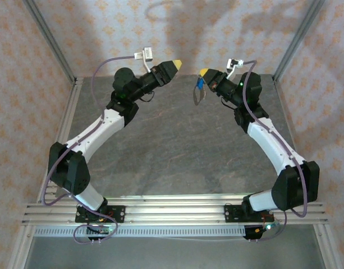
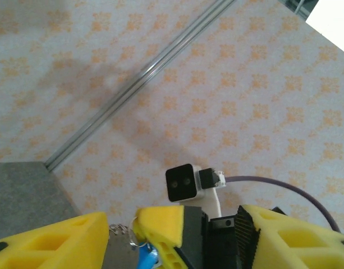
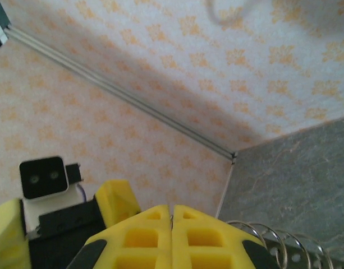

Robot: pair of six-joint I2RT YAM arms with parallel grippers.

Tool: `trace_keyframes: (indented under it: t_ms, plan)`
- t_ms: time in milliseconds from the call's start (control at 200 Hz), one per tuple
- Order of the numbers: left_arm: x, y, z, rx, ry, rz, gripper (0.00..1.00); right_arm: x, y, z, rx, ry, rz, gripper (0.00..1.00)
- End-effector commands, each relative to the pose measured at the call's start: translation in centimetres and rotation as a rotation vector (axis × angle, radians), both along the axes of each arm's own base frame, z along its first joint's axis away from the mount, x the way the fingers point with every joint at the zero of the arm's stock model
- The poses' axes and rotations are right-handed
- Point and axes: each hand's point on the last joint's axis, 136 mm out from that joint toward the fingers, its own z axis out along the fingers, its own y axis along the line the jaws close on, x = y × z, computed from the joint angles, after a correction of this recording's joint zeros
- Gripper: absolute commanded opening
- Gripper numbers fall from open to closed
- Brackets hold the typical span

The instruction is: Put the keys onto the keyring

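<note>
One key (image 1: 200, 84), one keyring (image 1: 196, 97), two end effectors: left end effector (image 1: 177, 63), right end effector (image 1: 203, 72).

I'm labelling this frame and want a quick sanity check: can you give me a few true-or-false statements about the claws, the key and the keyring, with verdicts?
1. The right claw is shut. True.
2. The keyring lies flat on the table. False: it hangs from the right claw, above the table.
3. The left claw is open. True: the left wrist view shows its yellow fingers spread wide.
4. The blue key sits at the left claw's tip. False: it hangs just below the right claw's tip, above the loop of the keyring.
5. The two claws point at each other near the back of the table. True.
</note>
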Motion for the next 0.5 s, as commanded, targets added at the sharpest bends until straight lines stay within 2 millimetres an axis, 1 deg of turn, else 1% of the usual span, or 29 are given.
trace_keyframes:
  t_ms: [0,155,235,325,495]
  plan:
    - [-0.4,-0.5,0.8,0.05,-0.05,-0.07,0.64,-0.9,1.0,1.6,-0.047,-0.065,0.108,0.0]
    - [-1.0,-0.3,0.3,0.117,-0.083,-0.109,0.65,-0.3,1.9,0.6,-0.086,-0.041,0.164,0.0]
    - [-1.1,-0.2,-0.5,0.162,-0.086,-0.111,0.65,0.0,2.4,0.3,-0.089,-0.024,0.201,0.0]
    - [-1.2,-0.4,-1.2,0.173,-0.087,-0.126,0.65,0.2,3.0,0.3,-0.082,-0.011,0.247,0.0]
    - [-1.1,-0.3,-2.3,0.185,-0.073,-0.14,0.65,0.3,3.7,1.1,-0.046,0.008,0.305,0.0]
